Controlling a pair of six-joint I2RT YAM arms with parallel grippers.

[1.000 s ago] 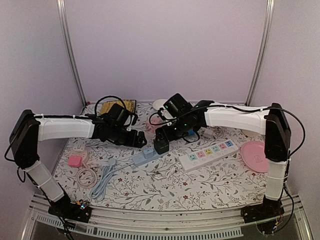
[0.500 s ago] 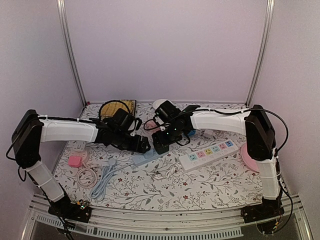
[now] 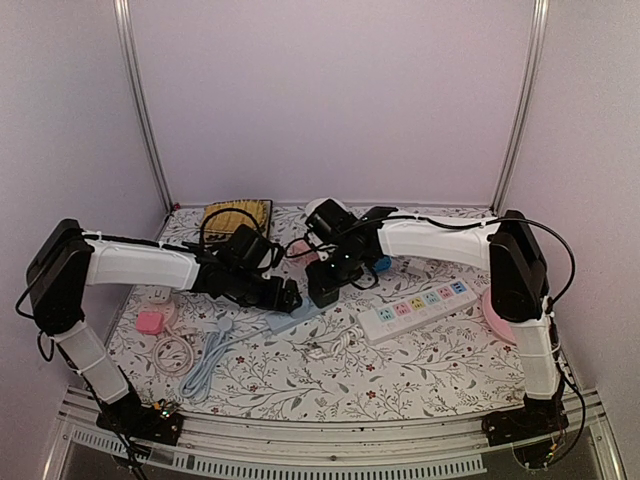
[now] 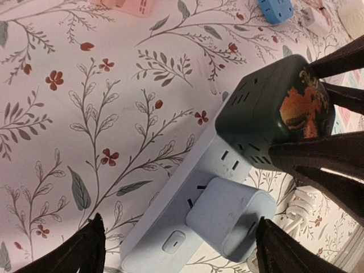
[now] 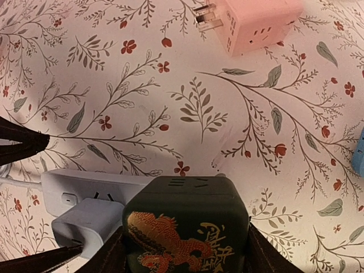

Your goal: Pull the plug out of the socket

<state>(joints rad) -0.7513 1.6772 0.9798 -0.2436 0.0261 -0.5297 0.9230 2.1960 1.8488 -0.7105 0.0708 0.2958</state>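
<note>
Green plug [image 5: 185, 227] in right fingers [image 5: 264, 257], prongs hidden, strip [image 5: 68, 190] half-covered

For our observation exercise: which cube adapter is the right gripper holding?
The dark green cube with the gold dragon; the pink cube and pale-blue adapter are ungripped.

obstacle — grey adapter [image 5: 85, 227] just beside dark plug [image 5: 185, 227] | free — table [image 5: 199, 108] toward pink cube [image 5: 261, 20]
</note>
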